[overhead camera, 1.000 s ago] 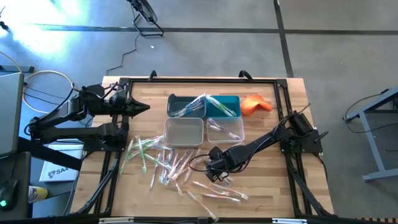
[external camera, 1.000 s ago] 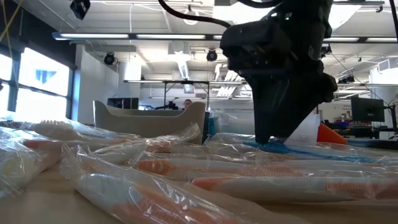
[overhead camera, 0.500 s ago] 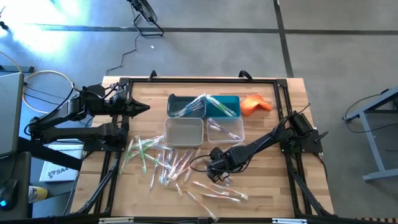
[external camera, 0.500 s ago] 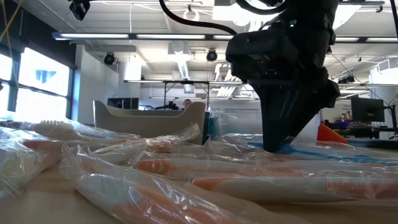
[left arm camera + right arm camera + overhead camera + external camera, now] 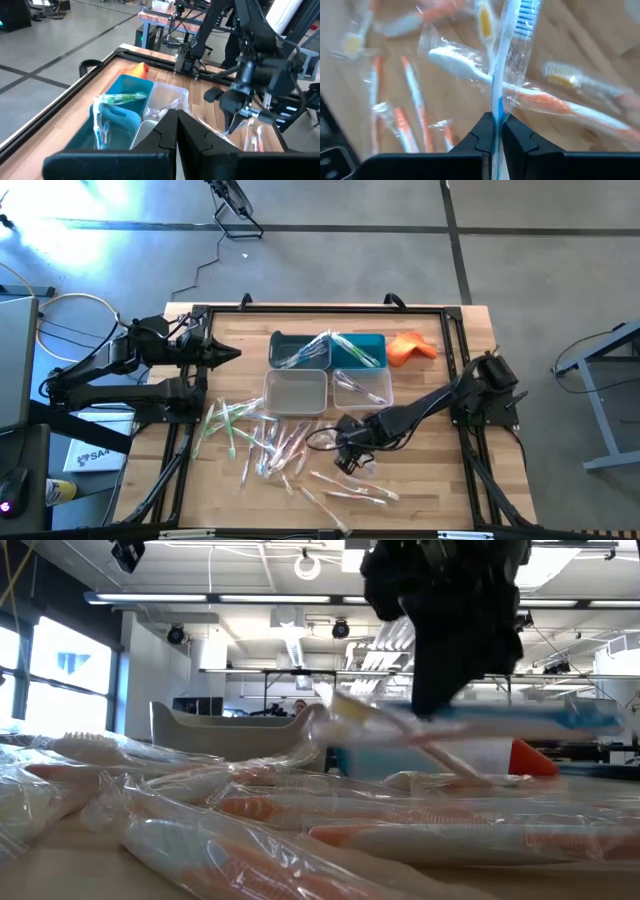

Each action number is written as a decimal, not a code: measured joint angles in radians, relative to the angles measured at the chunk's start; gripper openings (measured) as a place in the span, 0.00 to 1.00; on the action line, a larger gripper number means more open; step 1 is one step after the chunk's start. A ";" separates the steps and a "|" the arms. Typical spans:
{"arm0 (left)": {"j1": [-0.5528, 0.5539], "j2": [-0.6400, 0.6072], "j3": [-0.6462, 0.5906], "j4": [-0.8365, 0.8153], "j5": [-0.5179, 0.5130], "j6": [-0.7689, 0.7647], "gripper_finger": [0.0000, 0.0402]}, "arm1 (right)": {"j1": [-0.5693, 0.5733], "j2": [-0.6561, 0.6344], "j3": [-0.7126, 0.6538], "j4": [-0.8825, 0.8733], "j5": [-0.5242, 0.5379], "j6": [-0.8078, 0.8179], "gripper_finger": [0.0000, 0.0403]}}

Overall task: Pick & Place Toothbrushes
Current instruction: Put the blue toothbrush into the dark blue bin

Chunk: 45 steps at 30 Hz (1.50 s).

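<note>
held brush (image 5: 500,722): smearing into a blur, so the handle colour's kinda hard to call
right tool (image 5: 440,712): top getting cut off by the frame edge
front wrappers (image 5: 200,840): looking fairly sharp

You're in a robotics lab or workshop: open industrial hall with a polished concrete floor (image 5: 330,265), exposed ceiling with strip lights (image 5: 250,600) and hanging lamps, big windows (image 5: 55,670). More benches with monitors (image 5: 592,715) sit behind. Your wooden desk (image 5: 440,480) carries a black metal frame (image 5: 320,308), cables trailing off it.
</note>
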 joint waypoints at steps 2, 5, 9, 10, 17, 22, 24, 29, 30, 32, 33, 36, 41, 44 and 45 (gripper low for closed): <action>0.000 0.000 0.000 0.000 0.000 0.000 0.00 | -0.008 -0.034 0.000 0.000 -0.002 -0.020 0.03; 0.000 0.000 0.000 0.000 0.000 0.000 0.00 | -0.021 -0.071 0.000 -0.010 -0.002 -0.038 0.04; 0.000 0.000 0.000 0.000 -0.001 0.000 0.00 | -0.036 -0.091 0.000 -0.018 -0.004 -0.067 0.04; 0.000 0.000 0.000 0.000 -0.001 0.000 0.00 | -0.040 -0.093 0.000 -0.020 -0.006 -0.073 0.03; 0.000 0.000 0.000 0.000 -0.001 -0.001 0.00 | -0.052 -0.094 0.000 -0.015 -0.034 -0.082 0.04; 0.000 0.000 0.000 0.008 -0.001 -0.009 0.00 | -0.068 -0.120 0.000 -0.005 -0.029 -0.118 0.03; 0.000 0.000 0.000 0.026 -0.001 -0.028 0.00 | -0.087 -0.143 -0.001 -0.005 -0.022 -0.137 0.03; 0.000 0.014 0.000 0.068 -0.006 -0.052 0.00 | -0.150 -0.224 -0.001 0.002 0.035 -0.245 0.03; 0.000 0.020 0.000 0.080 -0.006 -0.052 0.00 | -0.167 -0.245 -0.001 0.002 0.043 -0.271 0.03; 0.000 0.044 0.000 0.115 -0.013 -0.049 0.00 | -0.205 -0.281 -0.001 0.008 0.056 -0.333 0.03; 0.000 0.056 0.000 0.137 -0.022 -0.042 0.00 | -0.226 -0.300 -0.001 0.009 0.056 -0.369 0.03; 0.000 0.105 0.000 0.213 -0.044 -0.019 0.00 | -0.293 -0.341 -0.001 0.020 0.057 -0.471 0.03; 0.000 0.231 0.000 0.338 -0.055 0.025 0.00 | -0.408 -0.397 -0.001 0.035 0.044 -0.625 0.03; 0.000 0.305 -0.001 0.407 -0.072 0.034 0.00 | -0.473 -0.401 -0.001 0.048 0.005 -0.709 0.03; 0.000 0.325 -0.001 0.425 -0.086 0.035 0.00 | -0.495 -0.401 -0.001 0.056 -0.016 -0.736 0.03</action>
